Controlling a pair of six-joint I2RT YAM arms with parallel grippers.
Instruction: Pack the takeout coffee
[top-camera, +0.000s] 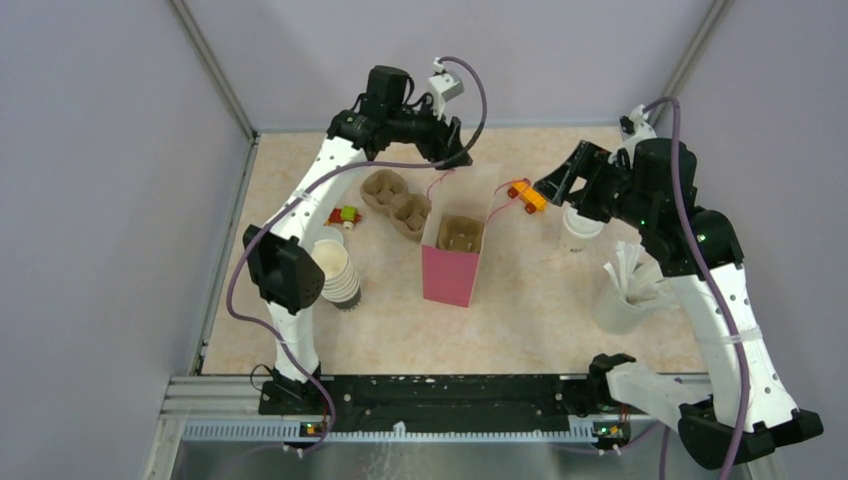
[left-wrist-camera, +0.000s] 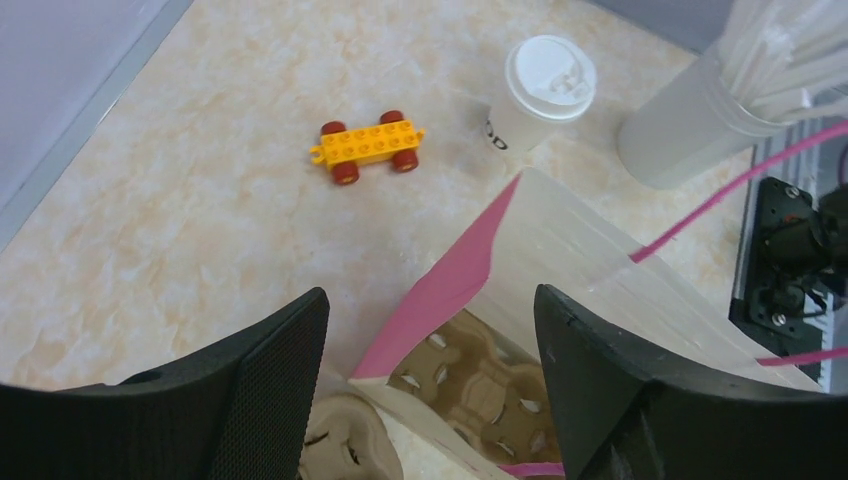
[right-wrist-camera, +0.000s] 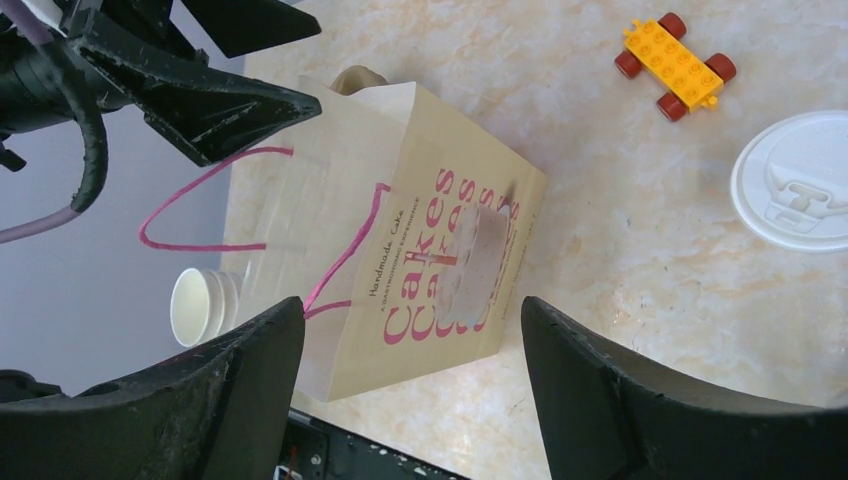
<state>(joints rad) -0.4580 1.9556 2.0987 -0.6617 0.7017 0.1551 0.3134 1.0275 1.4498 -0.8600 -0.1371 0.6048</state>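
Right gripper (right-wrist-camera: 410, 325) wide open, empty, near coffee cup (right-wrist-camera: 800, 180) | left gripper (left-wrist-camera: 430, 300) open, empty, over bag (left-wrist-camera: 590, 250) | cup upright on table (top-camera: 540, 300), beside toy car (left-wrist-camera: 368, 150) | likely light, crushable: grasp paper wall below lid (left-wrist-camera: 550, 75), gently

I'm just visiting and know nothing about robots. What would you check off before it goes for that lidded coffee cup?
1. Takeout coffee upright, lid on: ok.
2. Paper bag standing, mouth open: ok.
3. Cardboard cup tray inside the bag, holes empty: ok.
4. Right gripper open and empty: ok.
5. Cup lined up under that gripper: not ok; it sits off to one side in the right wrist view.
6. Left gripper steadying the bag's rim: cannot tell; its jaws are open above it.
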